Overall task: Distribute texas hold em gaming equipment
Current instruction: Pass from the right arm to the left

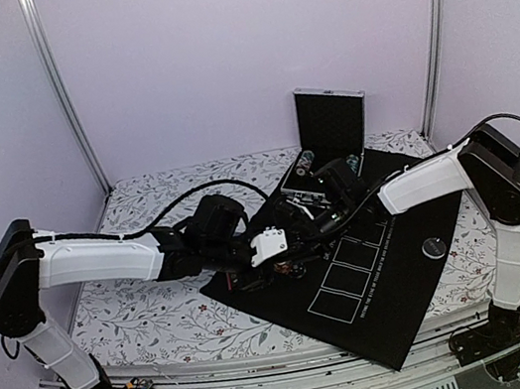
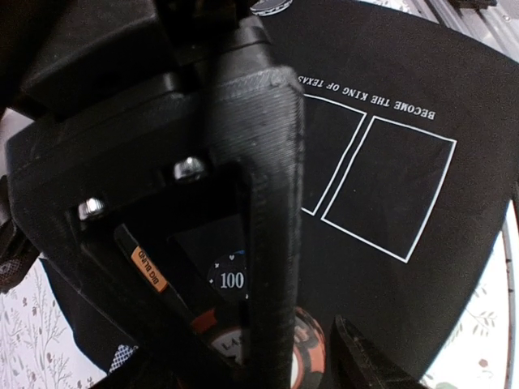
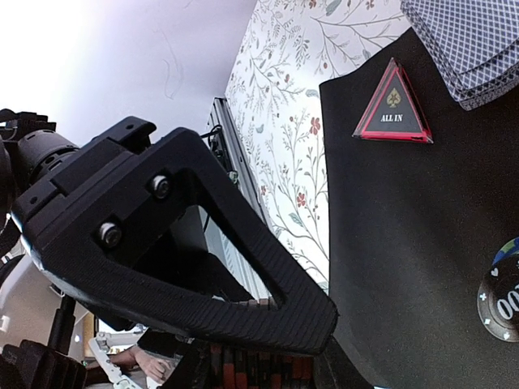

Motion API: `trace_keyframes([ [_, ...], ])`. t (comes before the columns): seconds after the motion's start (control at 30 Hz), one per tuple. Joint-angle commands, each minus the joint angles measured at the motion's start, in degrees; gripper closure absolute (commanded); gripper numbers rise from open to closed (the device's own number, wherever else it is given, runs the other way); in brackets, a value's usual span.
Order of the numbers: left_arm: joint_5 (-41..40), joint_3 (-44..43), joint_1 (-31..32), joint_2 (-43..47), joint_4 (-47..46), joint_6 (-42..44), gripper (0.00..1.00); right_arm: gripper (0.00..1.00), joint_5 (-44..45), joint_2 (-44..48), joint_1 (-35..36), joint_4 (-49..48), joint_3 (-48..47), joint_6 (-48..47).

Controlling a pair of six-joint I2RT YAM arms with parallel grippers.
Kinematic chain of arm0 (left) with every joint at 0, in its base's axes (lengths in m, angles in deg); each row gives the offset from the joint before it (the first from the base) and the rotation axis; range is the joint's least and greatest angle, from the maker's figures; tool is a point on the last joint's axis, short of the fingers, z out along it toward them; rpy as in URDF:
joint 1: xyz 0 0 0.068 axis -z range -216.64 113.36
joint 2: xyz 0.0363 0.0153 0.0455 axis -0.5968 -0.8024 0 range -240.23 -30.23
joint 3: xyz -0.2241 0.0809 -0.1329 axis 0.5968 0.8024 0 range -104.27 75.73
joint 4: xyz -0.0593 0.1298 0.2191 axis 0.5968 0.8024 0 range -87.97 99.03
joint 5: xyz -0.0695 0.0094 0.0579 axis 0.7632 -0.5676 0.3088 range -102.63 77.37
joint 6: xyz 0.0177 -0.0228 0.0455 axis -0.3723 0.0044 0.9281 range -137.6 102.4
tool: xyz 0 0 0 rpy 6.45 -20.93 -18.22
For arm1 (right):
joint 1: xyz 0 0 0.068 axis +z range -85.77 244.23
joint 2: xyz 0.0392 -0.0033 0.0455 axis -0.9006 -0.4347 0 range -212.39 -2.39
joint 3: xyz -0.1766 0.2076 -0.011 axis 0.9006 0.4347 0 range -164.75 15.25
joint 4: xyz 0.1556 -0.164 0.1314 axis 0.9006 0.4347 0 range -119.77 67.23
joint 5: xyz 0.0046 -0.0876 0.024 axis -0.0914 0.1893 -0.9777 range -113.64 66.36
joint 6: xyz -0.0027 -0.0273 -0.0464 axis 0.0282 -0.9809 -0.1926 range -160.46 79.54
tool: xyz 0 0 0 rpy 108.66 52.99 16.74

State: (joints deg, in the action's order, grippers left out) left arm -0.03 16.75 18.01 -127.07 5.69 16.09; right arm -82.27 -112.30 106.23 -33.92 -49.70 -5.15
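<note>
Two arms meet over the black mat (image 1: 422, 312), toward its 9 o'clock side on my overhead camera. The left gripper (image 2: 312, 365) hangs over an orange-striped chip (image 2: 306, 344) that shows in the gap between its fingers, and I cannot tell whether they pinch it. At 10 o'clock of that chip lies a dark chip marked 100 (image 2: 231, 279), and further the same way is an orange Big Blind button (image 2: 150, 269), seen nearly edge-on.

On the right gripper (image 3: 320, 348) only one finger (image 3: 186, 243) shows properly. A row of striped chip rims (image 3: 259, 371) sits hard against its underside; clamped or not, I cannot tell. At 1 o'clock in that view lie the red-edged All In triangle (image 3: 393, 109) and the fanned grey-blue cards (image 3: 470, 49). The open case (image 1: 334, 126) stands at the mat's 12 o'clock.
</note>
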Motion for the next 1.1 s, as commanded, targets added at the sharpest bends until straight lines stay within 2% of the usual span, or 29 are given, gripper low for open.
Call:
trace_keyframes([
  [0.0,-1.9,-0.8,0.8,-0.9,-1.4,0.4,0.38,0.98,-1.8,0.0,0.5,-2.7,-1.5,0.8],
  [0.1,-3.3,-0.5,0.8,-1.1,-2.1,0.5,0.37,0.98,-2.0,0.0,0.5,-3.1,-1.8,1.2],
  [0.2,-3.7,-0.5,0.8,-1.0,-2.3,0.6,0.42,0.98,-2.1,-0.1,0.6,-3.5,-1.8,1.7],
  [0.37,-3.0,-0.7,0.8,-1.4,-2.3,0.4,0.59,0.98,-2.4,-0.2,0.7,-4.5,-1.8,2.3],
  [0.57,-2.6,-1.1,0.8,-1.3,-2.3,0.2,0.90,0.98,-2.2,-0.5,0.8,-4.6,-1.9,2.6],
  [0.63,-2.5,-1.1,0.8,-1.2,-2.3,-0.2,0.99,0.98,-1.9,-0.6,0.7,-4.6,-1.8,2.6],
  [0.67,-2.3,-1.2,0.8,-1.1,-2.3,-0.5,1.00,0.98,-1.7,-0.7,0.7,-4.6,-1.8,2.7],
  [0.8,-1.4,-1.2,0.8,-0.7,-2.3,-2.0,1.00,0.98,-0.9,-1.0,0.8,-4.6,-1.9,2.8],
  [0.83,-1.4,-1.4,0.8,-0.8,-2.4,-3.0,0.89,0.98,-0.8,-1.1,0.7,-4.7,-1.9,2.9],
  [0.87,-1.5,-1.4,0.8,-0.8,-2.6,-3.6,0.73,0.98,-0.7,-1.1,0.8,-4.8,-2.0,3.0],
  [0.9,-1.5,-1.4,0.8,-0.9,-2.6,-3.9,0.62,0.98,-0.7,-1.1,0.8,-4.9,-2.0,3.2],
  [0.97,-1.6,-1.5,0.8,-1.1,-2.7,-4.2,0.56,0.98,-0.7,-1.2,0.8,-5.0,-2.3,3.4],
  [1.07,-1.6,-1.5,0.8,-1.2,-2.7,-4.5,0.56,0.98,-0.5,-1.1,0.7,-5.0,-2.4,3.4],
])
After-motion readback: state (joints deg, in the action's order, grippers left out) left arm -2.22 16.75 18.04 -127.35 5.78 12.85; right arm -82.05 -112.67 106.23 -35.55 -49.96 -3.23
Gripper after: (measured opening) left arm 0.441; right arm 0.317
